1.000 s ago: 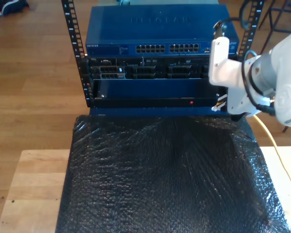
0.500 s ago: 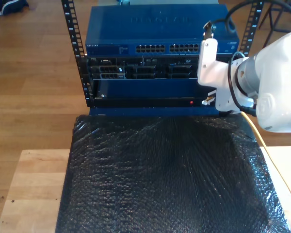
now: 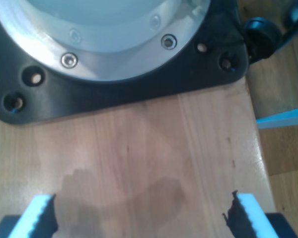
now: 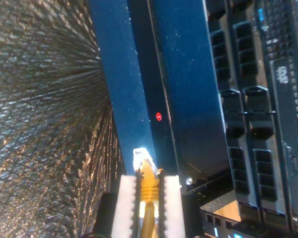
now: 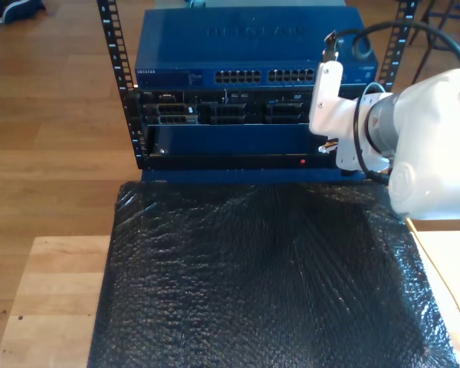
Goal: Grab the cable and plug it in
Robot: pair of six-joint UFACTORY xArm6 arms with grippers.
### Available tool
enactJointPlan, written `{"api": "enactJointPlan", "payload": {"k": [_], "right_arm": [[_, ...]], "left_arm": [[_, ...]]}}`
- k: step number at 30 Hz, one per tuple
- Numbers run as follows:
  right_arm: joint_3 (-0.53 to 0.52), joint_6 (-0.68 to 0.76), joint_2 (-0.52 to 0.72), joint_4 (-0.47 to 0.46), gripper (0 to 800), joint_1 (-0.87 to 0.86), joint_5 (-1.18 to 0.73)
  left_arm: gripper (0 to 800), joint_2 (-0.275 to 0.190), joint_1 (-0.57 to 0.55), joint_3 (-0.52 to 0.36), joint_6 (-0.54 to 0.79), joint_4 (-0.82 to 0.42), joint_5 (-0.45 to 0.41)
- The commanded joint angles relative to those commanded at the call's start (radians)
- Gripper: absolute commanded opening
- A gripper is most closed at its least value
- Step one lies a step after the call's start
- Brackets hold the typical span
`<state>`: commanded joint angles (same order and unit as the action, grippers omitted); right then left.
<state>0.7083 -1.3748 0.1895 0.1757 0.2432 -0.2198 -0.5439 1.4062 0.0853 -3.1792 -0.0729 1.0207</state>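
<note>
Fingers (image 4: 123,208) of my second gripper (image 4: 145,198): two white pads clenched on the cable (image 4: 148,191), one pad each side of the yellow boot. The clear plug (image 4: 142,157) sticks out just past the pad tips, free in the air.

Fingers (image 3: 37,215) of my first gripper (image 3: 141,215): pale blue serrated tips spread wide, nothing between them. Below them is bare wooden table (image 3: 154,148); just beyond, a black base plate (image 3: 124,94) with bolt holes carries a round silver arm flange (image 3: 104,34).

Second wrist view, working outward from the plug: black crinkled padding (image 4: 44,124) runs along one side. Straight ahead is a dark blue panel (image 4: 188,89) with a small red light (image 4: 159,116). The plug tip is near that light and short of the panel; contact I cannot tell. Further on, rows of dark bays (image 4: 248,129) in the rack equipment.

Exterior view: the second arm (image 5: 399,146) reaches in from the exterior view's right, its gripper (image 5: 330,147) in front of the rack (image 5: 123,92), at the level of the red light (image 5: 303,162). A stretch of yellow cable (image 5: 429,257) trails off toward the exterior view's lower right, over the table edge. Above that level sits the blue switch (image 5: 245,46) with two blocks of ports (image 5: 264,76).
</note>
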Motion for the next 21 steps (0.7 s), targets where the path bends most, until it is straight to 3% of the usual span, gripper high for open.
{"api": "enactJointPlan", "payload": {"k": [11,21], "right_arm": [[-0.025,0.0,-0.026,-0.012,0,-0.005,0.043],[-0.003,0.003,-0.048,-0.078,0,-0.034,0.048]], "left_arm": [[800,0.002,0.0,0.0,-0.002,0.0,0.0],[800,0.002,0.0,0.0,0.0,0.0,0.0]]}}
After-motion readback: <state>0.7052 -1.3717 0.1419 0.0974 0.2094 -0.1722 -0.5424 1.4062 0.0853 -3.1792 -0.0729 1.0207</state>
